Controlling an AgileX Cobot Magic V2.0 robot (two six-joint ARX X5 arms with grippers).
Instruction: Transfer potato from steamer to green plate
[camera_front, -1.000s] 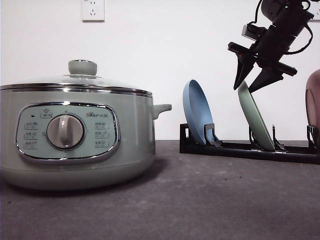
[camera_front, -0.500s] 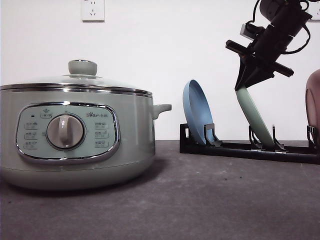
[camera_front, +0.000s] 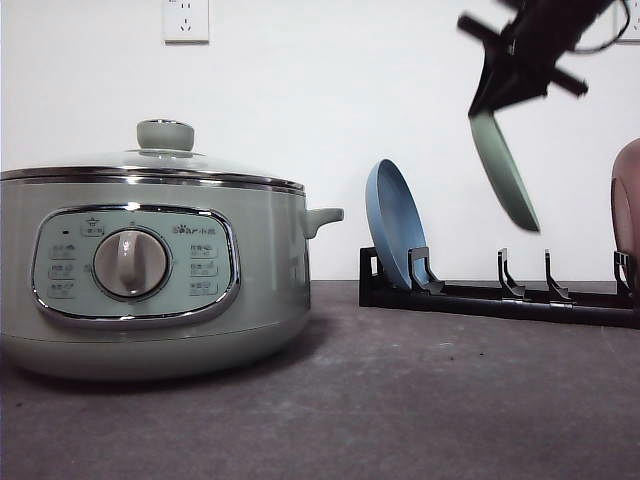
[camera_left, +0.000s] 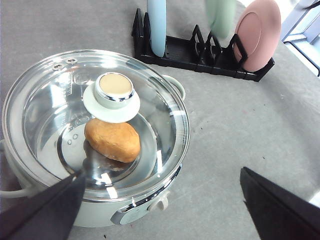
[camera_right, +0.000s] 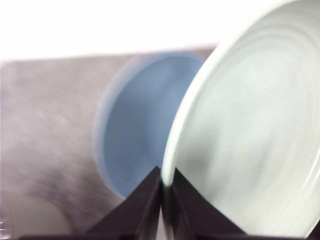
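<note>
- Right end effector (camera_front: 487, 103) pinches the green plate (camera_front: 505, 172) by its rim, above the rack (camera_front: 500, 296).
- Risk: thin-edge grip may let it swing and slip.

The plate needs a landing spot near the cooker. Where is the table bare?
Bare grey table lies between the steamer and the black rack, and in front of the rack. The rack itself is crowded: blue plate, pink plate.
</note>
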